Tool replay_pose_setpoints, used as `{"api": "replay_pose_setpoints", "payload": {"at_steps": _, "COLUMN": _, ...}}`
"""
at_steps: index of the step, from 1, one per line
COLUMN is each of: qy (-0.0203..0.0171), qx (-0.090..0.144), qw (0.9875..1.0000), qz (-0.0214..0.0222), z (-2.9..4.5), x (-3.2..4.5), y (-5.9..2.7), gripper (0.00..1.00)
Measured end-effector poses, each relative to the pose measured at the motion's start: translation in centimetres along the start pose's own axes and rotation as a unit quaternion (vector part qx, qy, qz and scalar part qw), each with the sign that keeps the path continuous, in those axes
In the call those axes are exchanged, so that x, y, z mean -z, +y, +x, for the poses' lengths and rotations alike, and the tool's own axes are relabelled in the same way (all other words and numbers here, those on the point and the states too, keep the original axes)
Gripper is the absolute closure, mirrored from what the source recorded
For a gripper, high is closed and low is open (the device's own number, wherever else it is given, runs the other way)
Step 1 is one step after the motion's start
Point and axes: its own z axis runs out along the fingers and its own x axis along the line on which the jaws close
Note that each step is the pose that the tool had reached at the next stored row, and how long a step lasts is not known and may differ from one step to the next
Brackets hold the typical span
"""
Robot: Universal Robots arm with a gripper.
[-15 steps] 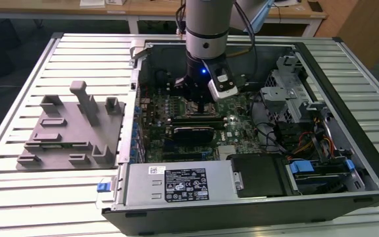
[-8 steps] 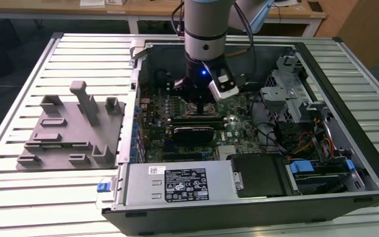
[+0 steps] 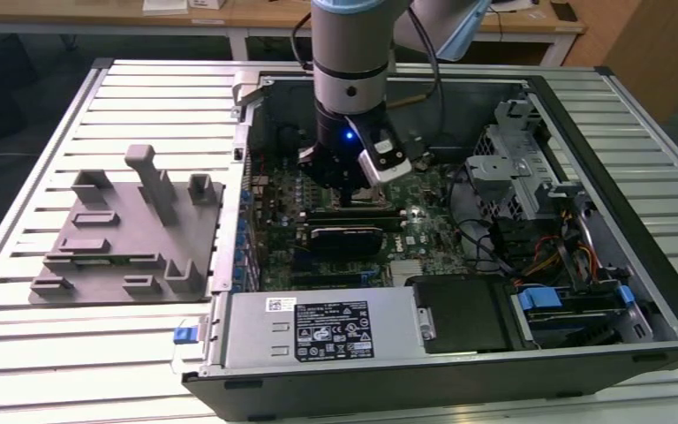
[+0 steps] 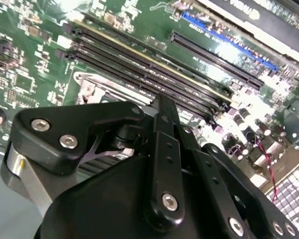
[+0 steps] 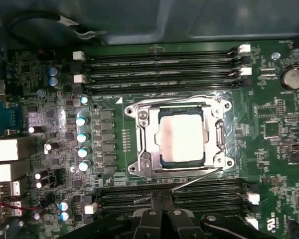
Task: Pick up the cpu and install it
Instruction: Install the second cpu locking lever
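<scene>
In the exterior view, the gripper (image 3: 351, 190) hangs inside the open computer case (image 3: 621, 221), low over the motherboard (image 3: 427, 221), with the grey tray (image 3: 92, 247) at nine o'clock of it. In the first wrist view, the cpu (image 5: 183, 136) sits in its socket (image 5: 144, 137); the fingers (image 5: 161, 201) press together, empty. In the second wrist view, memory slots (image 4: 154, 69) lie beyond the linkage.

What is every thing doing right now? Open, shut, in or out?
cpu: lying flat in its socket, nothing holding it.
socket: metal frame around the cpu.
gripper: just above the motherboard, fingers shut, holding nothing.
computer case: lying on its side, open.
memory slots: not all empty.
grey tray: on the table beside the case.
</scene>
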Motion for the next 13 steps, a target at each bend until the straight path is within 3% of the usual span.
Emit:
{"api": "replay_pose_setpoints", "payload": {"at_steps": 3, "qy": 0.0004, "qx": 0.002, "qw": 1.0, "qz": -0.0044, "z": 0.1, "x": -0.25, "y": -0.27, "gripper": 0.89}}
{"api": "replay_pose_setpoints", "payload": {"at_steps": 5, "qy": 0.0007, "qx": 0.003, "qw": 0.9999, "qz": -0.01, "z": 0.15, "x": -0.39, "y": -0.45, "gripper": 0.89}}
{"api": "replay_pose_setpoints", "payload": {"at_steps": 7, "qy": 0.0013, "qx": 0.003, "qw": 0.9998, "qz": -0.0186, "z": 0.18, "x": -0.49, "y": -0.62, "gripper": 0.89}}
{"api": "replay_pose_setpoints", "payload": {"at_steps": 10, "qy": 0.0026, "qx": 0.002, "qw": 0.9994, "qz": -0.0357, "z": 0.29, "x": -0.61, "y": -0.9, "gripper": 0.89}}
{"api": "replay_pose_setpoints", "payload": {"at_steps": 13, "qy": 0.0036, "qx": 0.002, "qw": 0.9988, "qz": -0.0498, "z": 0.46, "x": -0.71, "y": -1.24, "gripper": 0.89}}
